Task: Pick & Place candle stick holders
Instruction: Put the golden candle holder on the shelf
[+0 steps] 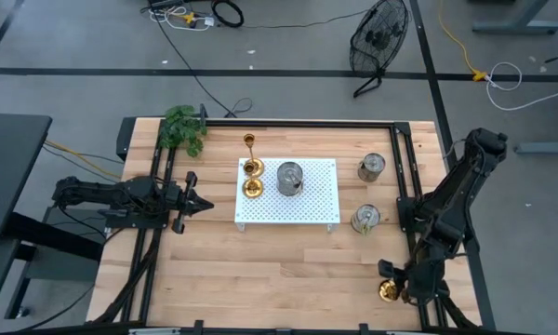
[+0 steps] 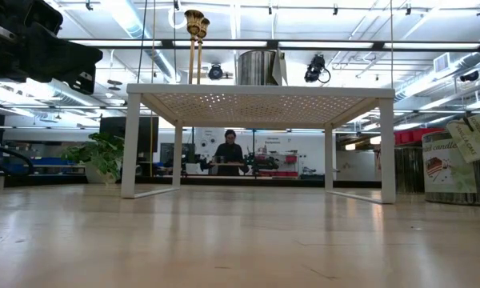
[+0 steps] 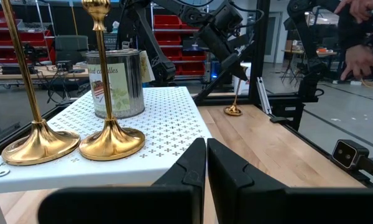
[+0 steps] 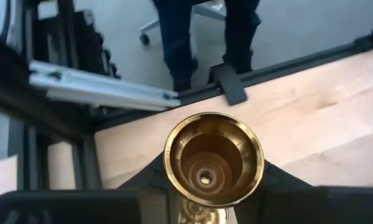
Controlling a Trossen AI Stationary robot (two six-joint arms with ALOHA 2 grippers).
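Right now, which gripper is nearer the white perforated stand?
Left. The left gripper sits just beside the stand, pointing at it, fingers shut. The right gripper is at the table's near right corner, closing on a gold holder.
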